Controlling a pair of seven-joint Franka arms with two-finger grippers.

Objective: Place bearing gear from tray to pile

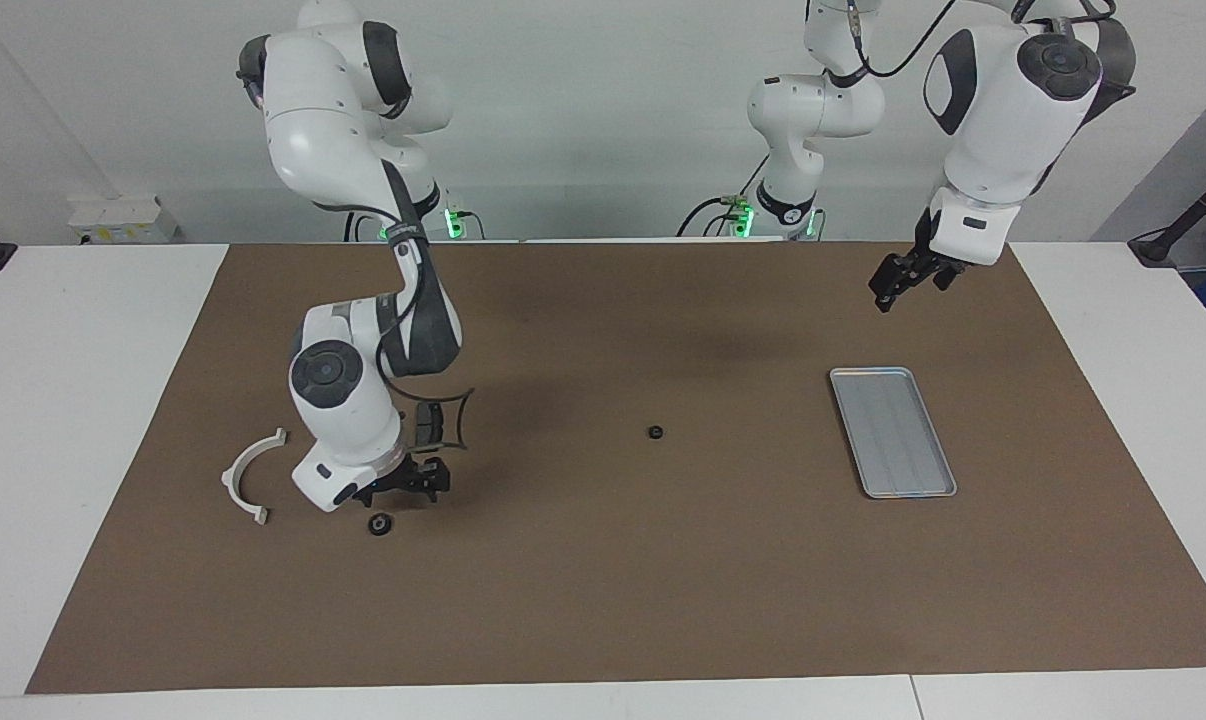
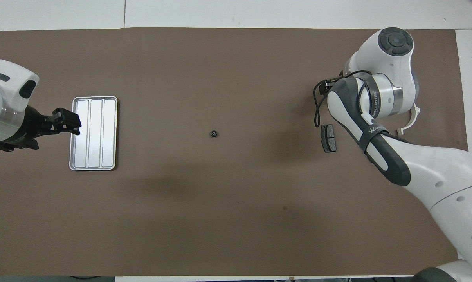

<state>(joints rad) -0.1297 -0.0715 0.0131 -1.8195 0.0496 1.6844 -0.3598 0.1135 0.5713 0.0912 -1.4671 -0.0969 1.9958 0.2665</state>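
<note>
The silver-grey tray (image 1: 893,432) (image 2: 93,133) lies with nothing in it toward the left arm's end of the mat. One small dark bearing gear (image 1: 654,432) (image 2: 213,134) sits alone in the mat's middle. A second bearing gear (image 1: 379,523) rests by the pile, between the white arc (image 1: 248,475) (image 2: 410,121) and a dark brake pad (image 1: 425,425) (image 2: 328,138). My right gripper (image 1: 418,487) hangs open just above the mat beside that gear, apart from it; in the overhead view its own arm hides it. My left gripper (image 1: 898,280) (image 2: 65,121) is raised and open by the tray's edge, holding nothing.
A brown mat (image 1: 603,600) covers most of the white table. The right arm's cable loops (image 1: 453,420) hang low over the brake pad.
</note>
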